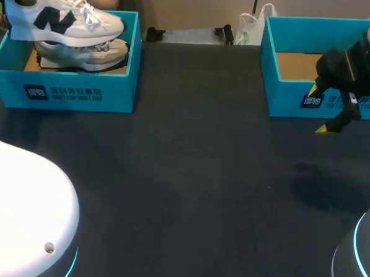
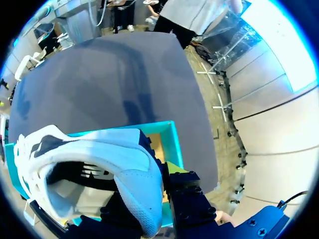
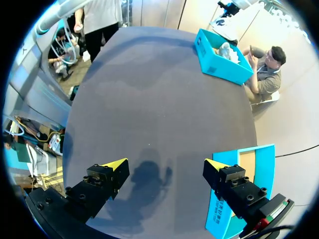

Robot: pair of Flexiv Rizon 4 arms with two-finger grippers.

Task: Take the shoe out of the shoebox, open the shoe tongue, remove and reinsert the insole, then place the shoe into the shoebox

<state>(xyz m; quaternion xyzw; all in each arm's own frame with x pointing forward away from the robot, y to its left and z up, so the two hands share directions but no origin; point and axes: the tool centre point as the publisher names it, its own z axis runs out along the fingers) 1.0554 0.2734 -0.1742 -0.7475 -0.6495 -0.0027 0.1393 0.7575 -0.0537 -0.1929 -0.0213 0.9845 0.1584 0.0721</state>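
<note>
Left gripper [image 2: 124, 199] looks clamped on the shoe [image 1: 67, 17], but its far finger is hidden, so not certain. The shoe sits raised over the left shoebox [image 1: 76, 89], long axis along the box, toe toward the right shoebox [image 1: 286, 97]. A second shoe [image 1: 84, 54] lies below it. Right gripper [image 3: 166, 164] is spread wide with nothing between its fingers, and the right shoebox is just beside one finger.

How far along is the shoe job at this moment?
Nothing looks finished yet. In hand: the left gripper holds a white shoe raised over the left shoebox, where a second shoe lies. The right gripper hangs open over the table beside the right shoebox. Left to do: set the shoe down, open its tongue, pull and refit the insole, box it.
</note>
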